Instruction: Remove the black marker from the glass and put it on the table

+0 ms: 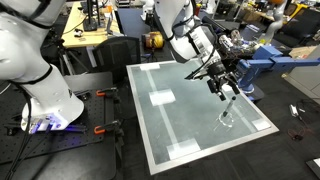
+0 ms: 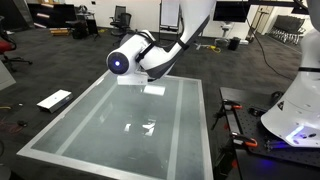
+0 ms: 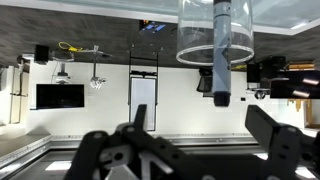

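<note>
Black Robotiq gripper (image 3: pixel 180 128), jaws spread wide and empty, hovers above a clear drinking glass (image 3: pixel 215 30). The black marker (image 3: pixel 221 62) stands inside the glass, off-centre on the pale, glossy tabletop (image 1: pixel 180 125), toward one edge.

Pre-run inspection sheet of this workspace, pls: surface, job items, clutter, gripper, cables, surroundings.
Surface: pale glossy table top with light tape lines.
Job's things: clear drinking glass upright on the table; black marker stands inside it, one end poking out.
Clutter: flat white rectangle on the floor beside the table.
Gripper: black Robotiq gripper above the glass, jaws open, holding nothing.
Cables: thin dark leads on the floor, detail unclear.
Surroundings: the robot's own white base beside the table; office chair and desks behind.
</note>
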Controlling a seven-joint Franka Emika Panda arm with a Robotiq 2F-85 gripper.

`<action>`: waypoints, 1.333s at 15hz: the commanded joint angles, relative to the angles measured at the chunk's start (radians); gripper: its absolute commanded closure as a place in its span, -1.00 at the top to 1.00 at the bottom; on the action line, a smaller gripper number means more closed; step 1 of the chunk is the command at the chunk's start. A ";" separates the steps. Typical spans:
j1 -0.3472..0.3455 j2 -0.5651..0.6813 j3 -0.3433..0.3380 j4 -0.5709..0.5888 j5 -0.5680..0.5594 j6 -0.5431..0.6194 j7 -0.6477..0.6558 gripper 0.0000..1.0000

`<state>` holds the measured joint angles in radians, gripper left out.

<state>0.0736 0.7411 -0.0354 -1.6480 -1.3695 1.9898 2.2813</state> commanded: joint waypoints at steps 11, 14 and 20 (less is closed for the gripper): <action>-0.001 0.083 -0.004 0.112 0.014 -0.031 -0.027 0.00; 0.000 0.089 -0.004 0.118 0.014 -0.031 -0.027 -0.45; 0.002 0.086 -0.005 0.116 0.014 -0.036 -0.027 -0.91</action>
<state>0.0715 0.8193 -0.0384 -1.5550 -1.3689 1.9867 2.2787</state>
